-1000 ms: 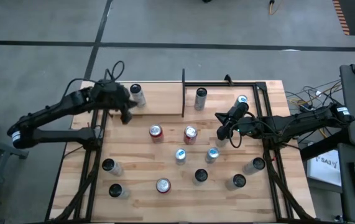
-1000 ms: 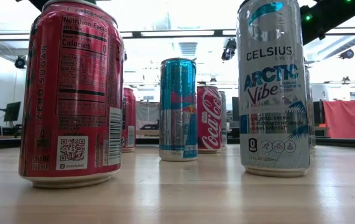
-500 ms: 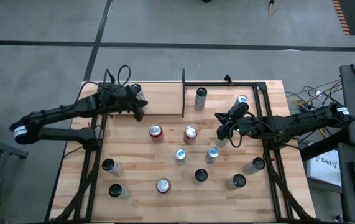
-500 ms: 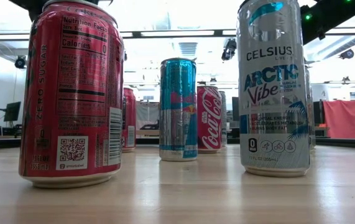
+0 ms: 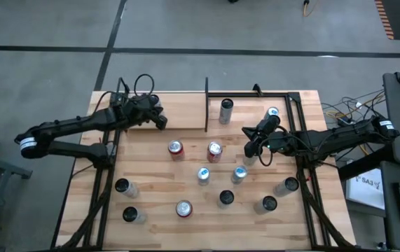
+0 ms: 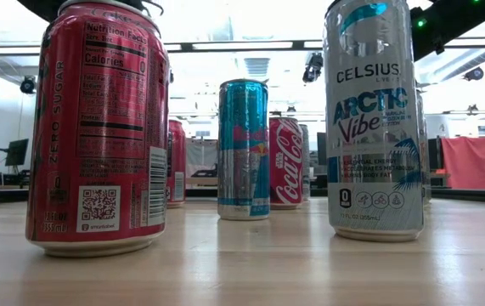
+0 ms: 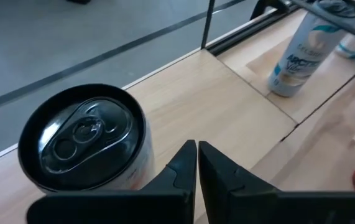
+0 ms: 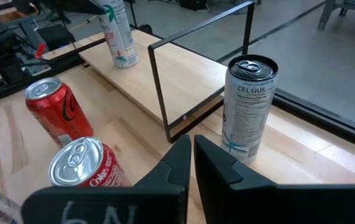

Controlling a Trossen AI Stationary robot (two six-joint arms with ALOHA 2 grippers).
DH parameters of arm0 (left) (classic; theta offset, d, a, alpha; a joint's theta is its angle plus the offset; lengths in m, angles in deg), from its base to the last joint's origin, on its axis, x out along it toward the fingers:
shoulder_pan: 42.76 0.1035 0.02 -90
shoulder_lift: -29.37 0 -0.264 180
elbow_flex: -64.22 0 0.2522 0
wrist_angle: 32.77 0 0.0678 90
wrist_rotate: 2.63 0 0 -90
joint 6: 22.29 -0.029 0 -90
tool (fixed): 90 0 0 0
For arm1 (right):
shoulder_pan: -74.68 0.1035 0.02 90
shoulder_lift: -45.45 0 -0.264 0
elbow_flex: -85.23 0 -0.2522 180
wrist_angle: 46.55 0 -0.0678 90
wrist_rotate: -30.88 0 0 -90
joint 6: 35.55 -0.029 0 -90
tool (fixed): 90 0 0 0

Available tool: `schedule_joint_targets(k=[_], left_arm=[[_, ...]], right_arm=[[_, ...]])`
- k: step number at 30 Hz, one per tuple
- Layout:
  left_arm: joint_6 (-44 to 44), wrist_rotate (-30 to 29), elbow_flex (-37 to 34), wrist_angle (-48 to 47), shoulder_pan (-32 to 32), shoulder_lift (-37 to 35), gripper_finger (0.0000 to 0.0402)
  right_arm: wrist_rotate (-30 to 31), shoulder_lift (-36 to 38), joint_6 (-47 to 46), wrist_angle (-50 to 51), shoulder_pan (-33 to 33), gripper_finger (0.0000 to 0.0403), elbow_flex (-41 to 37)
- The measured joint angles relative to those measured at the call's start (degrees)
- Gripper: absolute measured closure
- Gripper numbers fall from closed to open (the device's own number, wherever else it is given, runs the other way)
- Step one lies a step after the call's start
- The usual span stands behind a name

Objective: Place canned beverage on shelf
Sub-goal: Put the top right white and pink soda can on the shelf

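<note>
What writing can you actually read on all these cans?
"ZERO SUGAR", "Nutrition Facts", "Calories": red can, nearest in the low view.
"CELSIUS", "ARCTIC Vibe": silver can beside it.
"Coca-Cola" script: red can farther back.
"CELSIUS": can in the right wrist view.
"Coke": red can there.
"ARCTIC": can in the left wrist view.
Fine print and the blue can: too small to read.

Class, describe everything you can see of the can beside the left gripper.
The can is silver with a dark top, its pull tab unopened. It stands upright on the wooden shelf, near its left end. The left gripper, shut, sits right beside it, holding nothing.
</note>
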Motion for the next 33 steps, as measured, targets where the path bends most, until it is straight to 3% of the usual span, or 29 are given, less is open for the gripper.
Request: schedule_joint_targets(k=[15,33], left_arm=[[1.1,-7.2,0.0,-2.1,0.0,0.4,0.0401],[1.6,-11.6,0.0,-7.1,0.1,0.0,0.0401]], right_arm=[[0.0,0.0,-0.1,0.0,0.0,0.039,0.0],[-0.1,0.0,-0.2,0.0,0.0,0.039,0.0]])
